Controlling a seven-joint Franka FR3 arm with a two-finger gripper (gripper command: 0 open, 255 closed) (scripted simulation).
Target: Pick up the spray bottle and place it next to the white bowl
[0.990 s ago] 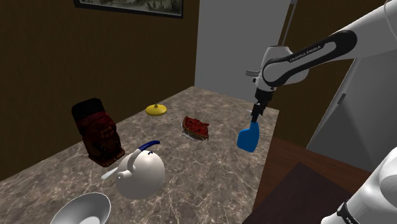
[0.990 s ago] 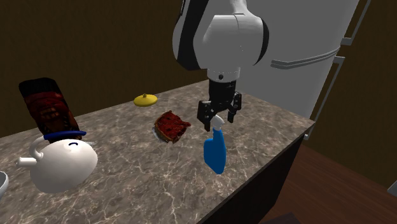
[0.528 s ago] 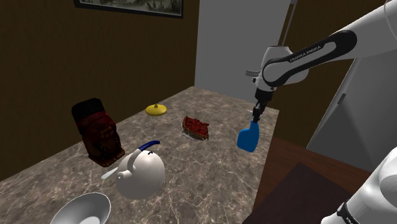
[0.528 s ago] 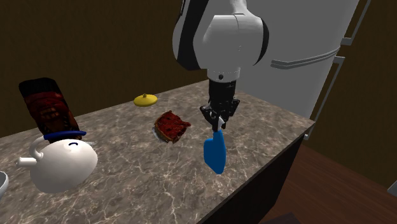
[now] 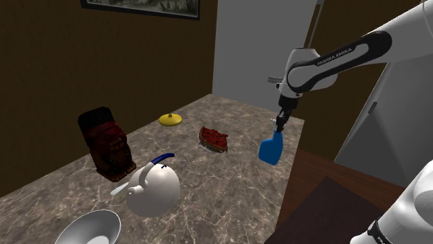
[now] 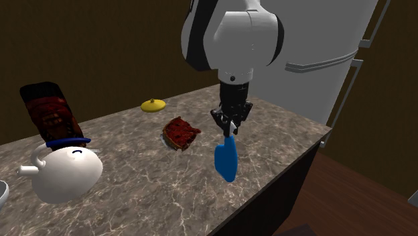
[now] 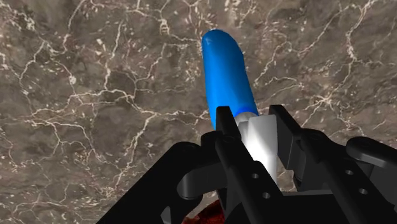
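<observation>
Shoulder view: a probable teapot (image 5: 154,188) sits between spray bottle (image 5: 271,149) and bowl (image 5: 89,229).

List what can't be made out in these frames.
- White bowl: shoulder view, cut off by the bottom edge.
- Spray bottle nozzle: wrist view, hidden between the gripper fingers shut on its white top.
- Framed picture: shoulder view, cut off by the top edge.
- Dark red object: second exterior view, base hidden by the teapot.

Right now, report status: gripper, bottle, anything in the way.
Gripper shut on spray bottle, at its white neck. Bottle upright over counter. White teapot sits between it and white bowl.
</observation>
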